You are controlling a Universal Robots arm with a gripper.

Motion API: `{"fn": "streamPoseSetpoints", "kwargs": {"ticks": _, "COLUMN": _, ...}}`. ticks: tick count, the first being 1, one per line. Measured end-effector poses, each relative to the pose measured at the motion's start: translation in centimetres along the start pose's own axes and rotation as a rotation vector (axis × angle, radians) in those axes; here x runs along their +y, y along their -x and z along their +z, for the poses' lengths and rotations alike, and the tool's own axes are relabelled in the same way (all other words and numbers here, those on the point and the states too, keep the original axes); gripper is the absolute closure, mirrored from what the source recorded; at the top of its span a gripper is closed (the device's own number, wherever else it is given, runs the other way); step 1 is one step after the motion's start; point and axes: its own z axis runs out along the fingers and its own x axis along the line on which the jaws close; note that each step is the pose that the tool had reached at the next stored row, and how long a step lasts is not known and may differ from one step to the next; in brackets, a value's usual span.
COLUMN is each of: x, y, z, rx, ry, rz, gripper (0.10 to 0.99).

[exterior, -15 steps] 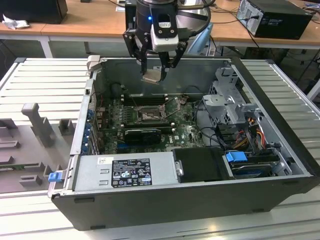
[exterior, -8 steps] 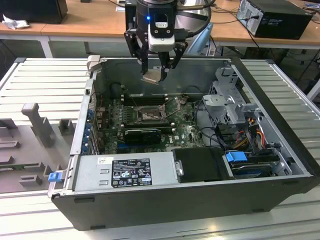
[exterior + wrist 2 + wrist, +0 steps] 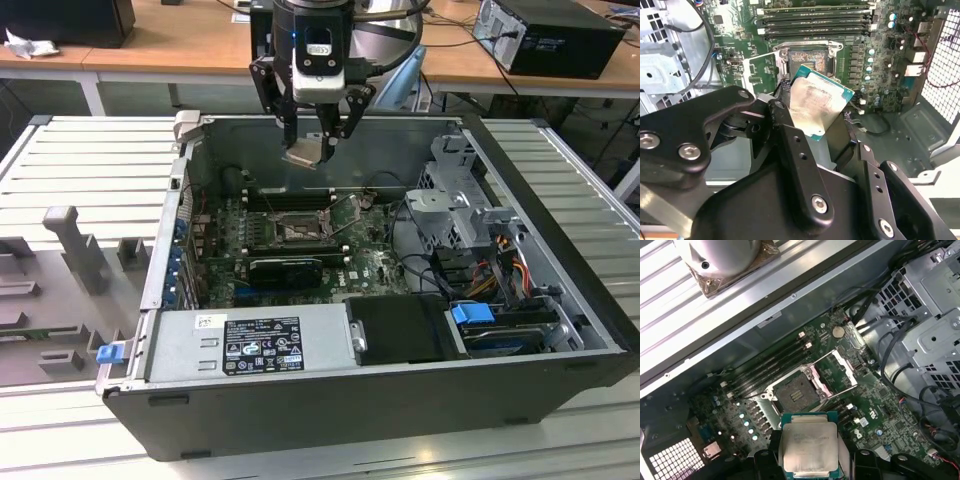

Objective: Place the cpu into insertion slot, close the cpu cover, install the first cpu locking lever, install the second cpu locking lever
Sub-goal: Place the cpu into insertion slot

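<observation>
Exterior view: an open computer case (image 3: 560, 215) lies on its side on a slatted metal worktop (image 3: 90, 160), its green circuit board (image 3: 375, 265) facing up. The tool (image 3: 312, 148) hangs over the far part of the case, above the board and clear of it. Its fingers are clenched on the cpu (image 3: 306, 153), which sits tilted between them with its pale metal face showing.

The insertion slot (image 3: 297, 230) lies lower in this view, near the middle of the board, and the chip is held well above it, touching nothing but the tool. A black card (image 3: 285, 268) stands just in front of the socket, a grey power supply (image 3: 250, 345) fills the near side of the case, and a metal drive cage (image 3: 455, 200) stands on the exterior view's right.

In the first wrist view the cpu (image 3: 809, 447) is gripped by two opposite edges, with the tool (image 3: 810, 460) below it in black. Beyond it the insertion slot (image 3: 795, 392) lies bare with its dark centre showing. The cpu cover (image 3: 837, 371) is swung up and stands open at one side of the socket. The long memory slots (image 3: 770, 365) run beside the socket's other side.

In the second wrist view the cpu (image 3: 817, 102) hides part of the insertion slot (image 3: 807, 57), and the cpu cover (image 3: 760, 72) stands raised beside it.
</observation>
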Motion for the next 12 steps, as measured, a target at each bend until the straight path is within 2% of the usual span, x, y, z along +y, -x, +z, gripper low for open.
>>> {"fn": "streamPoseSetpoints", "kwargs": {"ticks": 12, "x": 0.0, "y": 0.0, "z": 0.0, "rx": -0.0089, "ry": 0.002, "rz": 0.105, "gripper": 0.557}}
